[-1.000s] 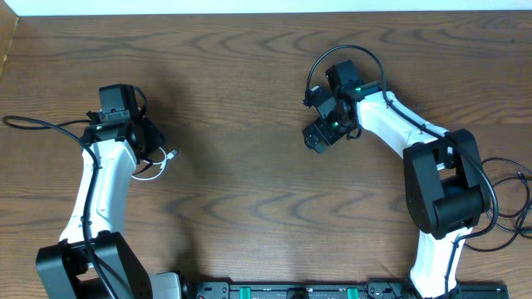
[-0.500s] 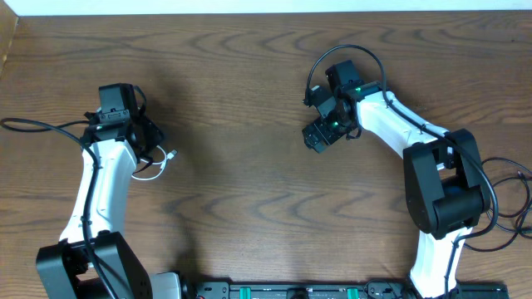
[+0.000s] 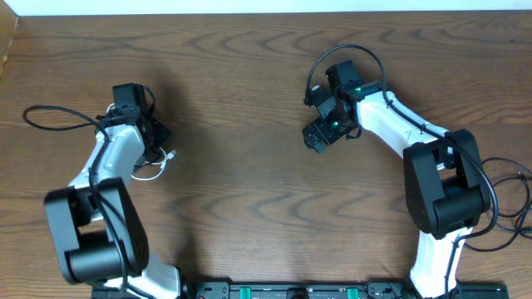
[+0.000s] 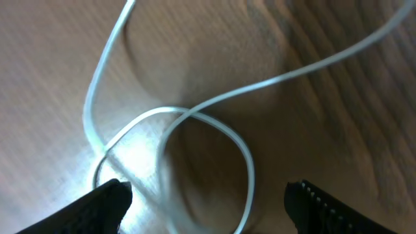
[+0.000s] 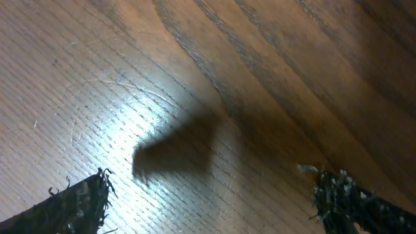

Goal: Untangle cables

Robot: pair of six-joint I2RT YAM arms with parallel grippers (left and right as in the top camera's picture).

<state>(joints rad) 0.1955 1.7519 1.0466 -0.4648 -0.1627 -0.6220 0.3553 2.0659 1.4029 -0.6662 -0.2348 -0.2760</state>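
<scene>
Left wrist view shows the limp, light white cable [image 4: 185, 114] looped between the spread, empty jaws of the left gripper [image 4: 211, 198], its crossing probably the best hold.

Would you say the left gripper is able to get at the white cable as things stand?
Probably yes: the left gripper hangs open right over the white cable, whose loop lies on the wooden table between its fingertips, with nothing covering it.
</scene>
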